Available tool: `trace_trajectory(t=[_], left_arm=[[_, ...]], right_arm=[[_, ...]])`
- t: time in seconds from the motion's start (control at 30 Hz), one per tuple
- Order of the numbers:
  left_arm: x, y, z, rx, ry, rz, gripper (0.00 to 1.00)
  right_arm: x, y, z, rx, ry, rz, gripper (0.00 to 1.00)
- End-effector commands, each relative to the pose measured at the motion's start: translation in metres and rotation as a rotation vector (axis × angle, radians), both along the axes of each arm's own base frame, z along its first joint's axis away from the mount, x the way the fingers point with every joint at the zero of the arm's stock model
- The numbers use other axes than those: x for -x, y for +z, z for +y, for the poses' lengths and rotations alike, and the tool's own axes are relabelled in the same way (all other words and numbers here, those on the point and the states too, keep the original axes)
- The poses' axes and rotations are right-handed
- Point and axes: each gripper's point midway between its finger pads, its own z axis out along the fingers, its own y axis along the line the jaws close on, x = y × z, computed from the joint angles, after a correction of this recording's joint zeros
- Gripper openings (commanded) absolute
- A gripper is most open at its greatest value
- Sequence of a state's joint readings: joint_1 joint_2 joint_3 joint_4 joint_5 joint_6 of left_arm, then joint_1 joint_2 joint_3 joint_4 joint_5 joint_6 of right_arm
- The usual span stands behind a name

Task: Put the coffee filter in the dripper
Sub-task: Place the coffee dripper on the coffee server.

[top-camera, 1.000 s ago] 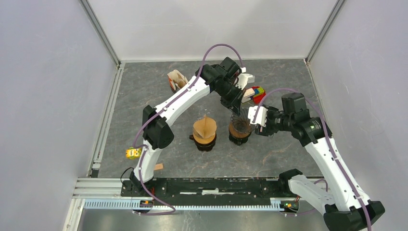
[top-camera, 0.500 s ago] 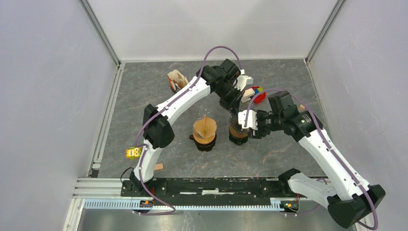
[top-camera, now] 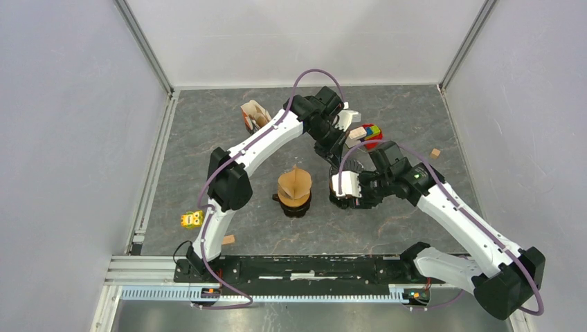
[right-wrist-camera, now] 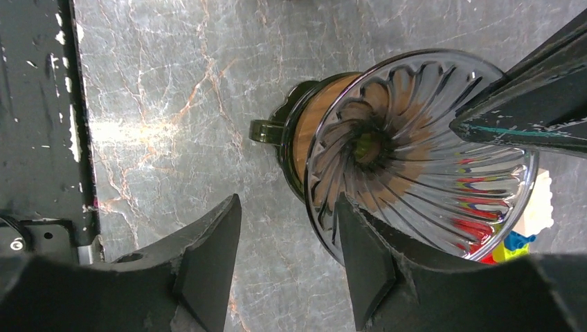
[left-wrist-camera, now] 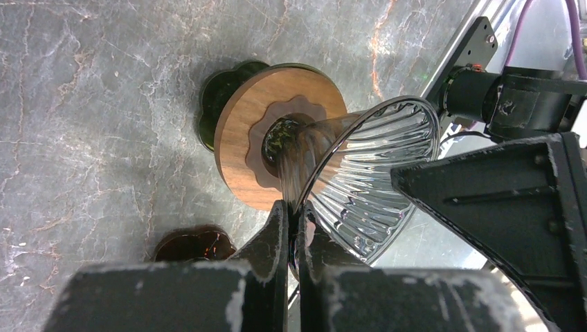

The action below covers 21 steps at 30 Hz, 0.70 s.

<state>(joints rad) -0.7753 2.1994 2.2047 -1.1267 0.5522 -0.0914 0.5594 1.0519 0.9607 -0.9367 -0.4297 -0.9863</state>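
A clear ribbed glass dripper (left-wrist-camera: 374, 173) is held tilted over a dark base with a wooden collar (left-wrist-camera: 239, 152), right of centre. My left gripper (left-wrist-camera: 294, 232) is shut on its glass rim from the far side, seen from above as the left gripper (top-camera: 337, 153). Coming from the right, my right gripper (right-wrist-camera: 287, 259) is open at the dripper (right-wrist-camera: 415, 149); one finger (right-wrist-camera: 363, 259) lies against the rim and the other stands over bare table. A tan coffee filter (top-camera: 295, 182) stands as a cone in a second dark dripper to the left.
A stand of pale filters (top-camera: 254, 115) sits at the back left. Behind the right arm is a coloured toy (top-camera: 372, 131), with a small wooden block (top-camera: 435, 153) further right. Near the front left lie a yellow toy (top-camera: 192, 219) and a wood chip (top-camera: 228, 240).
My right arm has swung left, bringing its gripper up against the glass dripper, with its jaws slightly narrower. The left gripper has kept its hold on the rim.
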Motion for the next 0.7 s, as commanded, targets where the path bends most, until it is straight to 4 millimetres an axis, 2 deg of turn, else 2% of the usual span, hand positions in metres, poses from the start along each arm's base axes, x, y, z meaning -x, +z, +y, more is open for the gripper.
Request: trace_trajectory(t=[0.0,0.2,0.67], left_arm=[[0.004,0.006,-0.008,0.048,0.007,0.05,0.02],[0.008,0.002,-0.01,0.051,0.005,0.078,0.02],[0.01,-0.008,-0.008,0.036,0.005,0.097,0.02]], right_arm=[[-0.013,-0.005,0.001,0.019,-0.025,-0.049,0.58],[-0.018,-0.008,0.003,0.033,-0.026,-0.052,0.5],[-0.013,-0.03,0.001,0.058,-0.025,-0.017,0.3]])
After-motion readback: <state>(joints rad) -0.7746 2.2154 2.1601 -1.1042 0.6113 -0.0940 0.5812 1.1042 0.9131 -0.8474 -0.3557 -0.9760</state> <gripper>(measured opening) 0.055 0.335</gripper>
